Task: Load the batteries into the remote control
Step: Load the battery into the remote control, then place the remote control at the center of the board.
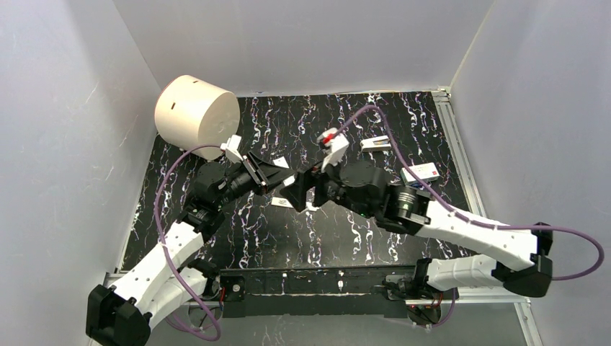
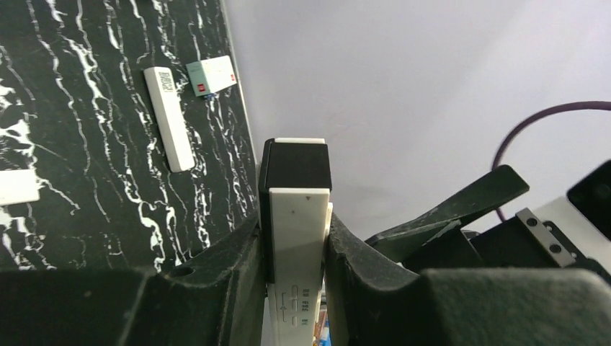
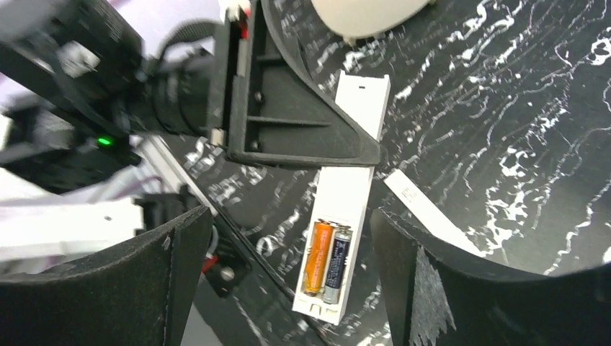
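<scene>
The remote control (image 3: 346,180) clamped in left end effector (image 2: 295,238); right end effector (image 3: 288,245) wide, flanking the batteries (image 3: 328,261)

- Slim white rectangular remote control (image 3: 346,202): smooth matt plastic.
- Two small cylindrical batteries (image 3: 319,256): glossy wrap, one orange, one dark.
- Black white-veined counter (image 1: 288,231): smooth, faint sheen.
- Left end effector (image 2: 297,249): black matt plastic fingers (image 2: 360,267).

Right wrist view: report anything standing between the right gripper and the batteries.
Nothing visible does. The batteries lie bare, side by side, in the open recess of the remote, seen between the fingers of the open right gripper. The left gripper clamps the remote farther up, clear of them.
</scene>
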You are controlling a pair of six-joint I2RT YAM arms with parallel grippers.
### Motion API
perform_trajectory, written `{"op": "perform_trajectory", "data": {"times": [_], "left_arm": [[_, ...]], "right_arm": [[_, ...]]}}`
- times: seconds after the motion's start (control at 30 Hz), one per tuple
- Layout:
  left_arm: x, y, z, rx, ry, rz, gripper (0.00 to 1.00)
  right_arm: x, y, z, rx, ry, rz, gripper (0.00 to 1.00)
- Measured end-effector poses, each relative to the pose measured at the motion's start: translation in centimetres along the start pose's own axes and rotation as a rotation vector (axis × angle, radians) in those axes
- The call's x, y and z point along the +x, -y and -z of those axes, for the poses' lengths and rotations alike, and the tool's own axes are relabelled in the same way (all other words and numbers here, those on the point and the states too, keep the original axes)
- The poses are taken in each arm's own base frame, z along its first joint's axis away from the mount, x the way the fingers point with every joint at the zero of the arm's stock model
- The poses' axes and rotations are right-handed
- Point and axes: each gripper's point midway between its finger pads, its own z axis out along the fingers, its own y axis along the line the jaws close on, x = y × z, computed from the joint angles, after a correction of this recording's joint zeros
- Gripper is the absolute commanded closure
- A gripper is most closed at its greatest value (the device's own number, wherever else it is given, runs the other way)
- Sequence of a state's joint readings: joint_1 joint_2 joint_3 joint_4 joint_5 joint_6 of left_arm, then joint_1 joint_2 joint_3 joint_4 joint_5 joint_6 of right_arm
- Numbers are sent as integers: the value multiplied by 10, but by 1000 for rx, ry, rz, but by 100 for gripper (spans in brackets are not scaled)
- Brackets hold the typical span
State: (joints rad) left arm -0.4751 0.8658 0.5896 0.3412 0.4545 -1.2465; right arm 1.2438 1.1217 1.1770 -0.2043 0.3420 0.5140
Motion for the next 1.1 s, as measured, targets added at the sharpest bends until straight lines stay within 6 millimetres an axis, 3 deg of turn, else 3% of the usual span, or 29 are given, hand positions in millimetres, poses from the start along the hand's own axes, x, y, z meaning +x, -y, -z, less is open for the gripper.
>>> {"op": "perform_trajectory", "data": {"times": [0.1,0.3,0.47,0.63,0.8,1.1], "left_arm": [[0,-8,1,-35,8,5,100],[0,-20,5,-89,13,13,100],[3,-26,7,-117,6,16,100],[4,-32,9,-148,-2,19,97],[-1,-34,11,-188,10,3,97],[1,-39,13,-217,1,-1,97]], "right_arm": [[24,8,-15,35,-105,96,13],[66,32,-26,117,-271,217,16],[66,32,-29,113,-282,245,31],[55,19,-44,93,-272,248,37],[55,15,-58,100,-281,254,36],[64,22,-60,137,-309,256,35]]}}
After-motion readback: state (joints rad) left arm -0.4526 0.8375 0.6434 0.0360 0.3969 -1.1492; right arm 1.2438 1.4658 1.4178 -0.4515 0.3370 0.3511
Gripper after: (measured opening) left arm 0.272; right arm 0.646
